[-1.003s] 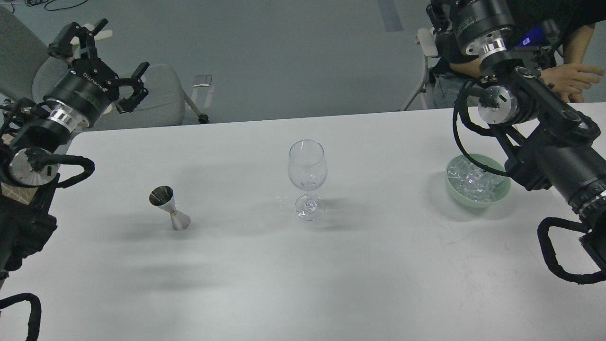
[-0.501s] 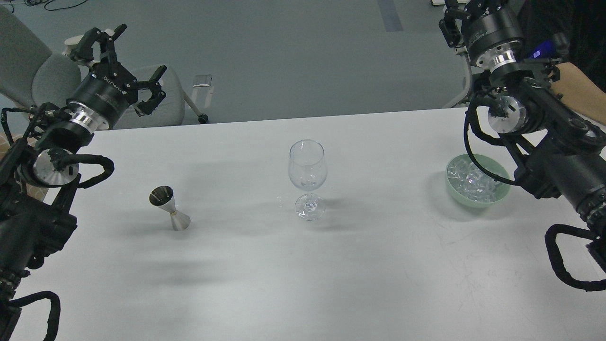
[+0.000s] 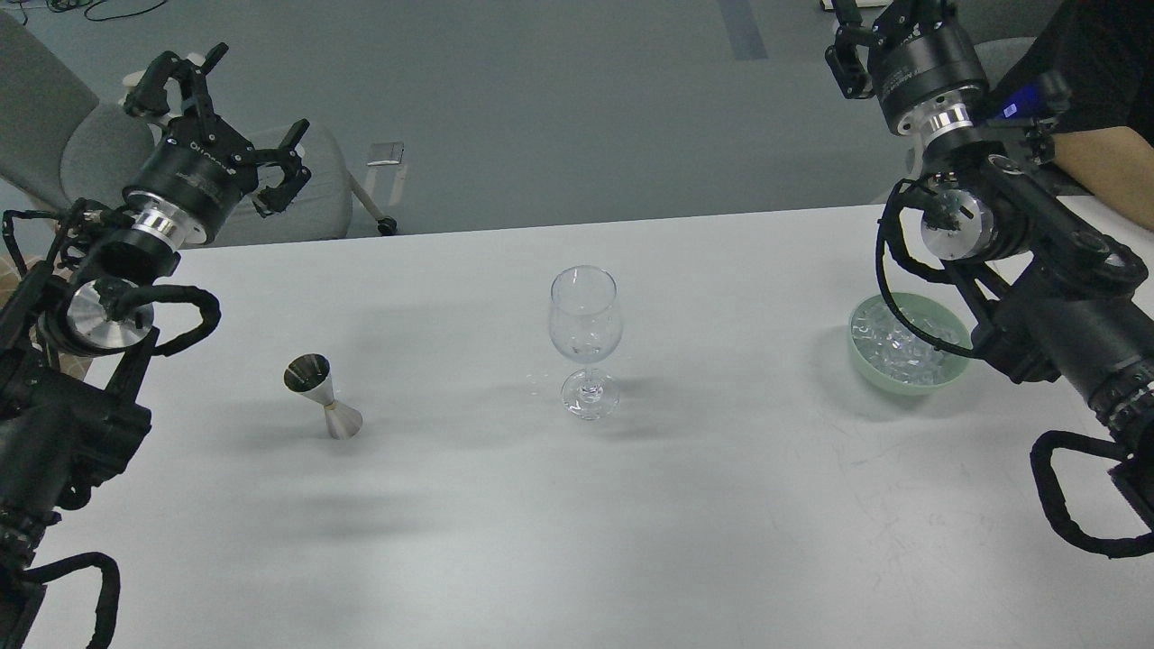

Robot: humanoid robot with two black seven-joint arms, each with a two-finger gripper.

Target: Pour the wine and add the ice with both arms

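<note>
- The bench [image 3: 559, 541] is a smooth, matte white slab with faint scuffs toward its right side.
- A clear, tulip-shaped wine glass [image 3: 585, 338] stands upright at mid-bench on a thin stem and round foot.
- To its left, well apart, a polished steel jigger [image 3: 323, 395] shaped like two cones joined at the waist stands slightly tilted, its wide mouth up.
- The ice [image 3: 902, 344], a heap of small glassy cubes, lies in a pale green round bowl [image 3: 864, 359] near the bench's right edge, partly behind the right arm [image 3: 1055, 306].
- The left gripper [image 3: 221, 113] hangs past the bench's far left corner, above a grey padded chair [image 3: 320, 194]; its black pronged fingers [image 3: 287, 171] are spread and pinch nothing.
- The right gripper [image 3: 870, 41] sits at the top right, cut off by the view's edge; whether its fingers are spread, I cannot tell.
- Both arms are bulky black tubes with bright silver joint rings and looped ribbed cables; the left arm [image 3: 81, 379] comes in along the left edge.
- A bare forearm [image 3: 1109, 171] shows at the far right.
</note>
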